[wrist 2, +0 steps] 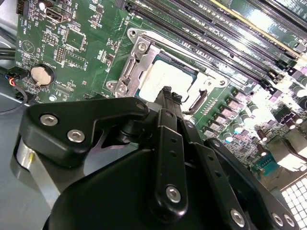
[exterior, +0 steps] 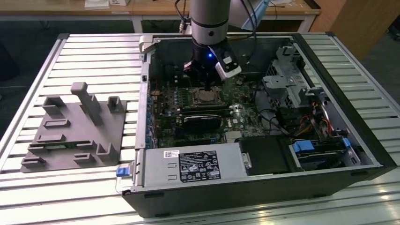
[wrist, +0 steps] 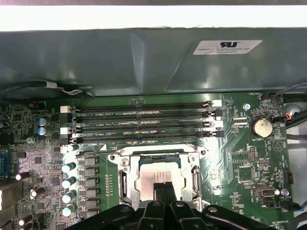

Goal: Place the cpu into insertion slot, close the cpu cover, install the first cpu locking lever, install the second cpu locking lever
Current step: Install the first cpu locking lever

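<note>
Bench [exterior: 93, 56] of slatted aluminium carries the open black computer case [exterior: 350, 140], with the green circuit board [wrist: 230, 158] inside it. The pale silver square cpu [wrist: 148, 179] lies in the metal-rimmed insertion slot [wrist: 195, 176], and the thin silver frame-plate cpu cover [wrist: 159, 154] is apparently down around it. The black gripper [wrist: 163, 188] has its fingers together and empty, tips at the cpu's face. Seating looks done. The cover step seems in hand — it calls for even, gentle pressure.

Strong glare is seen along the near edge of the table [exterior: 69, 194]; the computer case [exterior: 250, 192] is left pretty shadowy inside.
</note>
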`<action>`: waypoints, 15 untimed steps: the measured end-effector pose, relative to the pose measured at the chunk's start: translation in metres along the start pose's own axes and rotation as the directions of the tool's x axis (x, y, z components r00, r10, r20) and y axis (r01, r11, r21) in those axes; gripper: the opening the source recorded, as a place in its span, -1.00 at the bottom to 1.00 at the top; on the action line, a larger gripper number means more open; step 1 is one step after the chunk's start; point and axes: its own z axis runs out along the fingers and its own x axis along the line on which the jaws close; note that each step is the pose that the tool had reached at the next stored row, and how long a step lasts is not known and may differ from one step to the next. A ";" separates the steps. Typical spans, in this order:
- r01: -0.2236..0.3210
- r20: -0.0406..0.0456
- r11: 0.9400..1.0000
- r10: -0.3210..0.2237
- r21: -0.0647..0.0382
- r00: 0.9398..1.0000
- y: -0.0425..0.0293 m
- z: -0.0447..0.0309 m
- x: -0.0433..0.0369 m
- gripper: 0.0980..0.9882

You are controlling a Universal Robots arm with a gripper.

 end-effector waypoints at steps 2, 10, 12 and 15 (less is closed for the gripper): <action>0.000 0.000 1.000 0.000 0.000 1.000 0.0000 0.0000 0.0000 -0.98; 0.000 0.000 1.000 0.000 0.000 1.000 0.0009 -0.0095 -0.0006 -0.98; 0.000 0.000 1.000 0.000 0.000 1.000 0.0012 -0.0129 -0.0008 -0.98; 0.000 0.000 1.000 0.000 0.000 1.000 0.0014 -0.0146 -0.0009 -0.98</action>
